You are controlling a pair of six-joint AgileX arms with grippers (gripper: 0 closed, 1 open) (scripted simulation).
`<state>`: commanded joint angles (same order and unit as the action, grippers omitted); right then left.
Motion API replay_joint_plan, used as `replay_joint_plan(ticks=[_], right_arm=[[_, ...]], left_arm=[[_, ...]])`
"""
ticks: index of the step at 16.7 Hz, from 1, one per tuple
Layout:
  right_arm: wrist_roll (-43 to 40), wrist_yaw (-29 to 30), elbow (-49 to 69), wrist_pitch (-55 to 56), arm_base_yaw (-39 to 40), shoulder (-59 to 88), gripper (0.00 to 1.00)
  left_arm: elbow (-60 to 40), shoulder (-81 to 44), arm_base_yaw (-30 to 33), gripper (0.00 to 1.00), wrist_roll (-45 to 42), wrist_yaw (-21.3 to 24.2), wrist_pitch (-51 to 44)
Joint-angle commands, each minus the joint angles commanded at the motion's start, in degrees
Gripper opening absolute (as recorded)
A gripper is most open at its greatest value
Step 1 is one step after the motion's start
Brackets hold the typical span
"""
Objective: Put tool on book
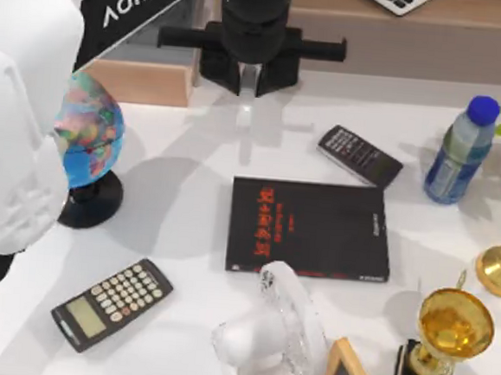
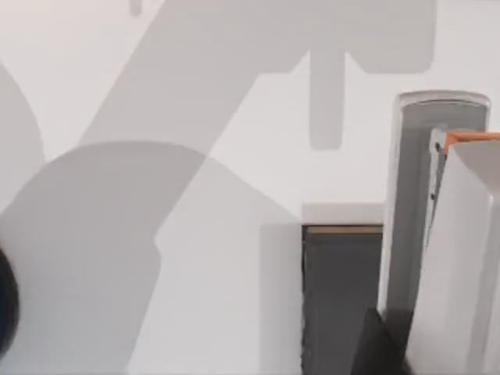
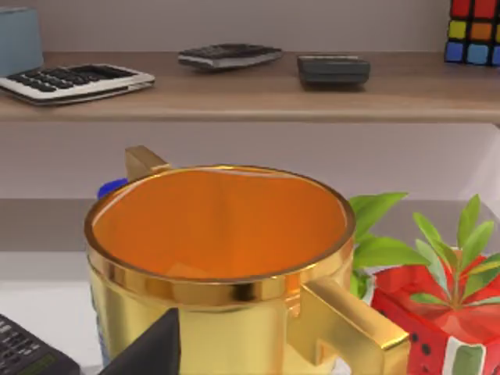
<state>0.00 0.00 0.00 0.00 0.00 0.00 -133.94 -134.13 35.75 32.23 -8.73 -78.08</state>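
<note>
Lying flat mid-table (image 1: 186, 235), the book (image 1: 310, 229) is seen from above between two calculators (image 1: 112, 303) (image 1: 360, 155). By the left wrist camera, bare table and shadows are shown. By the right wrist camera, a gold trophy cup (image 3: 226, 266) is shown. Neither claw's state can be told.

Book (image 1: 310, 229) cover looks matt black, pretty smooth. Table (image 1: 187, 226) is plain matt white. Trophy (image 1: 453, 325) at the near right is shiny gold metal, super glossy; shelf (image 3: 250, 94) at the far side looks like wood.
</note>
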Motion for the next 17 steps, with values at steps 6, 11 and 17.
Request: replay_joint_plan(ticks=[6, 11, 17], right_arm=[[0.0, 0.0, 0.0, 0.0, 0.0, 0.0, 1.00], [0.0, 0.0, 0.0, 0.0, 0.0, 0.0, 1.00], [0.0, 0.0, 0.0, 0.0, 0.0, 0.0, 1.00]], left_arm=[[2.6, -6.8, 10.2, 0.00, 11.8, 4.4, 1.1], [2.5, -6.7, 10.1, 0.00, 11.7, 4.3, 1.1], [8.6, -7.1, 9.9, 0.00, 11.5, 4.4, 7.4]])
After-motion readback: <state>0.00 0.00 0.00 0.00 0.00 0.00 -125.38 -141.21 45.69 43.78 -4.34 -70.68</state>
